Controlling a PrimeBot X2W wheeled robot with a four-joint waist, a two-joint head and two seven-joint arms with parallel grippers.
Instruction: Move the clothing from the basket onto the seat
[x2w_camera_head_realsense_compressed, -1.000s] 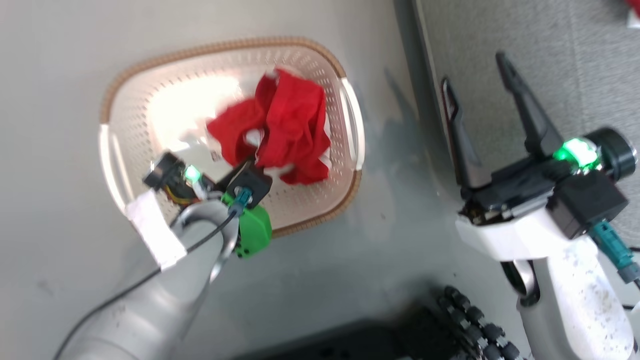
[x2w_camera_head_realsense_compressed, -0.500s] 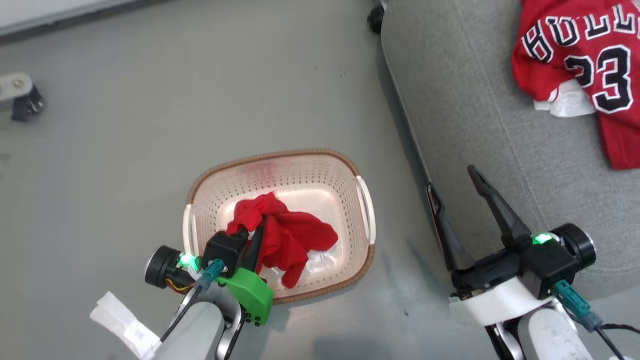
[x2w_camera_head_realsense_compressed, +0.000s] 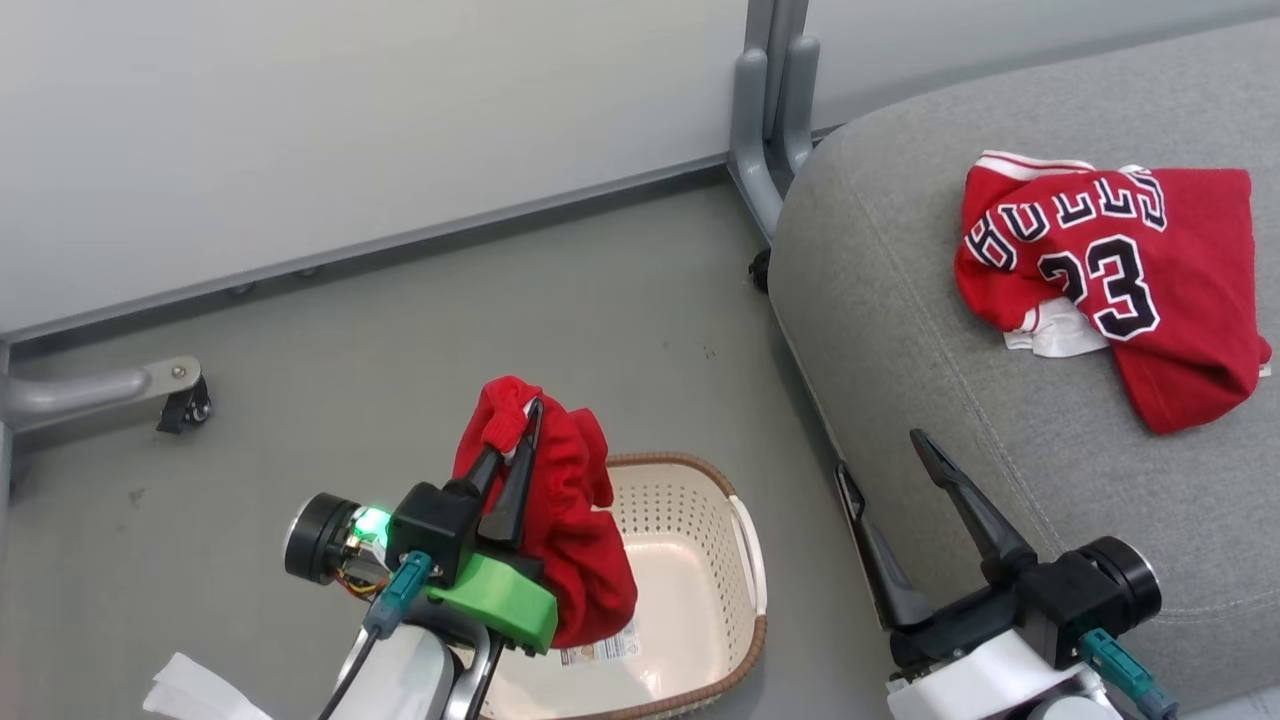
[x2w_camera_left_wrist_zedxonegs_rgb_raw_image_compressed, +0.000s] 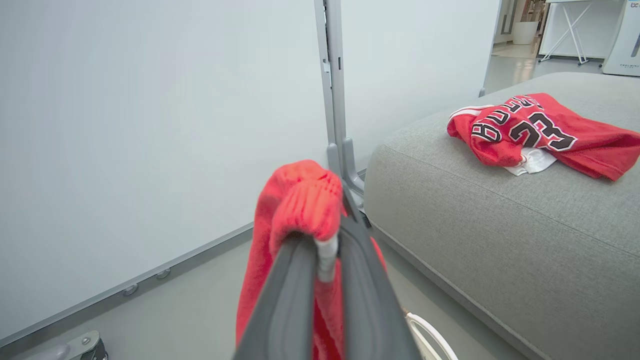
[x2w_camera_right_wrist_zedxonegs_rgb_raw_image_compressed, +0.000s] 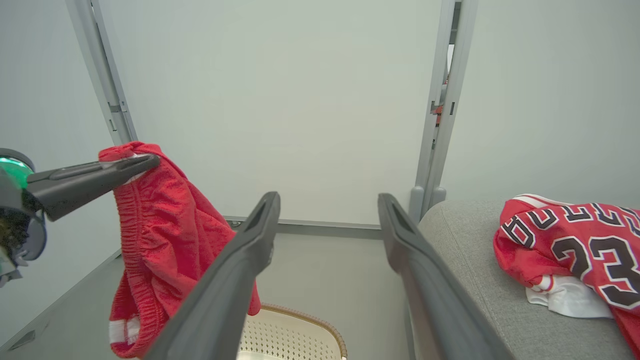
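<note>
My left gripper (x2w_camera_head_realsense_compressed: 525, 420) is shut on the red shorts (x2w_camera_head_realsense_compressed: 570, 530), which hang from its tips above the cream basket (x2w_camera_head_realsense_compressed: 745, 560). The left wrist view shows the shorts (x2w_camera_left_wrist_zedxonegs_rgb_raw_image_compressed: 300, 200) bunched over the closed fingers. From the right wrist camera the shorts (x2w_camera_right_wrist_zedxonegs_rgb_raw_image_compressed: 165, 240) dangle over the basket (x2w_camera_right_wrist_zedxonegs_rgb_raw_image_compressed: 300, 330). The red jersey (x2w_camera_head_realsense_compressed: 1120, 280) with the black "23" lies crumpled on the grey seat (x2w_camera_head_realsense_compressed: 900, 330). My right gripper (x2w_camera_head_realsense_compressed: 880, 455) stands open at the seat's near edge, holding nothing.
A grey partition wall with a metal post (x2w_camera_head_realsense_compressed: 770, 100) stands behind the floor and seat. A castor foot (x2w_camera_head_realsense_compressed: 175, 395) sits at the left on the floor. The basket's floor carries a small label (x2w_camera_head_realsense_compressed: 600, 650).
The left gripper has lifted the shorts up out of the basket. The head camera has tilted up, so the wall and more of the seat with the jersey have come into view.
</note>
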